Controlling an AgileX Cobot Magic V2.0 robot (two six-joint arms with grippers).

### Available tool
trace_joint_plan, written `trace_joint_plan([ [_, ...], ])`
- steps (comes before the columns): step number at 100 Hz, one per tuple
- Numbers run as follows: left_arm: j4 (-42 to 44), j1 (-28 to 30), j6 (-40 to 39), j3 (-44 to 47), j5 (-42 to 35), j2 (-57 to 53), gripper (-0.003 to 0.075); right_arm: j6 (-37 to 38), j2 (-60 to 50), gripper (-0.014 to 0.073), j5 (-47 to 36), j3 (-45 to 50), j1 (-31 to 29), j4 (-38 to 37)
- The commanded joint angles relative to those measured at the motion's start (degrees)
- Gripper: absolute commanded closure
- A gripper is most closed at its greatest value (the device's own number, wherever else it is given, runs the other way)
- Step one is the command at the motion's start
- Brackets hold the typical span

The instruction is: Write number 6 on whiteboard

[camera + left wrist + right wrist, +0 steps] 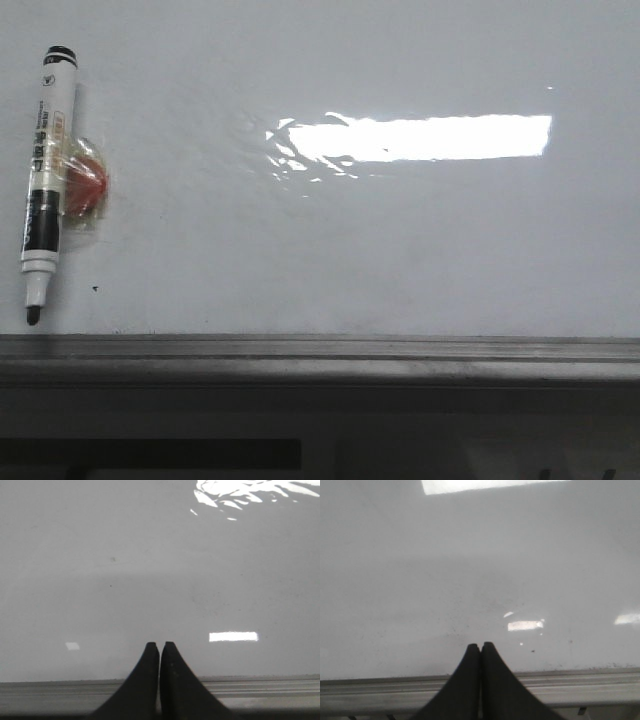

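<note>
The whiteboard fills the front view, glossy and white, with a bright rectangular glare a little toward one o'clock from its middle and a grey metal ledge running along its lower edge at six o'clock. No drawn 6 shows on it in any view; its surface carries only a tiny black speck toward eight o'clock.

At nine o'clock in the front view a marker stands nearly upright against the board, black cap end up and uncapped tip down, the tip just above the ledge. A red magnet wrapped in clear tape sits touching the marker's side, at three o'clock from its barrel.

Neither arm appears in the front view. In the left wrist view the left claw points across the ledge toward the board, its two dark fingers pressed together with only a hairline slit between them, holding nothing. The right claw in the right wrist view is posed the same: fingers closed against each other, empty, aimed over the ledge at bare board.
</note>
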Motion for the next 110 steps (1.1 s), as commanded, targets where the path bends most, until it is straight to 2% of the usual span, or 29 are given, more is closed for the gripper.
trace_joint_plan([
  [1,-0.65,-0.33,-0.62,2.56,-3.82,-1.78,0.0739,-0.20,-1.11,0.0648,-2.07,1.86,-0.19,-0.83],
  [12,-2.61,-0.33,-0.62,2.56,-4.58,-1.78,0.0739,-0.20,-1.11,0.0648,-2.07,1.86,-0.19,-0.83],
  [23,-0.87,-0.33,-0.62,2.56,-5.82,-1.78,0.0739,-0.20,-1.11,0.0648,-2.79,1.86,-0.19,-0.83],
  [48,-0.97,-0.33,-0.62,2.56,-8.76,-1.78,0.0739,-0.20,-1.11,0.0648,-9.80,1.86,-0.19,-0.73],
  [110,-0.96,-0.33,-0.62,2.56,-12.27,-1.68,0.0739,-0.20,-1.11,0.0647,-12.27,1.86,-0.19,-0.20],
])
